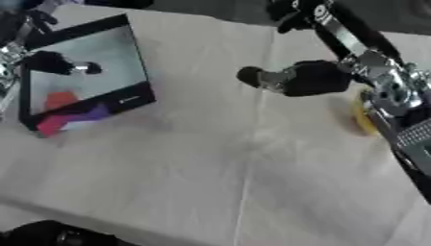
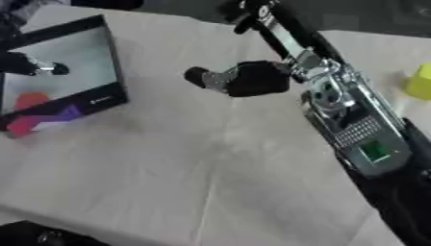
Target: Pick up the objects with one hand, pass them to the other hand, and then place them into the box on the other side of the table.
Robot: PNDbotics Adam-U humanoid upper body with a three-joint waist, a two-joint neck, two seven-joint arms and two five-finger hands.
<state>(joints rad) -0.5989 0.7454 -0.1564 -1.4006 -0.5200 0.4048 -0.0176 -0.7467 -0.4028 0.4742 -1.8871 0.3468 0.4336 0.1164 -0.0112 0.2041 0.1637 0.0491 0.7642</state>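
Right robot hand point(image 2: 244, 78) at upper centre, fingers wide apart, nothing visibly held, hovering above the cloth-covered worktop point(image 2: 210, 182). Yellow object point(image 2: 418, 81) at right edge of frame, on the worktop beyond the right arm, well apart from that hand. Box point(image 1: 84, 72) in upper left, black-rimmed with pale floor, holding a red object point(image 1: 57, 102) near its lower wall. Left robot hand point(image 1: 52, 62) over the box interior, dark and blurred; cannot tell whether fingers apart or together. Right hand well apart from the box, toward frame centre.
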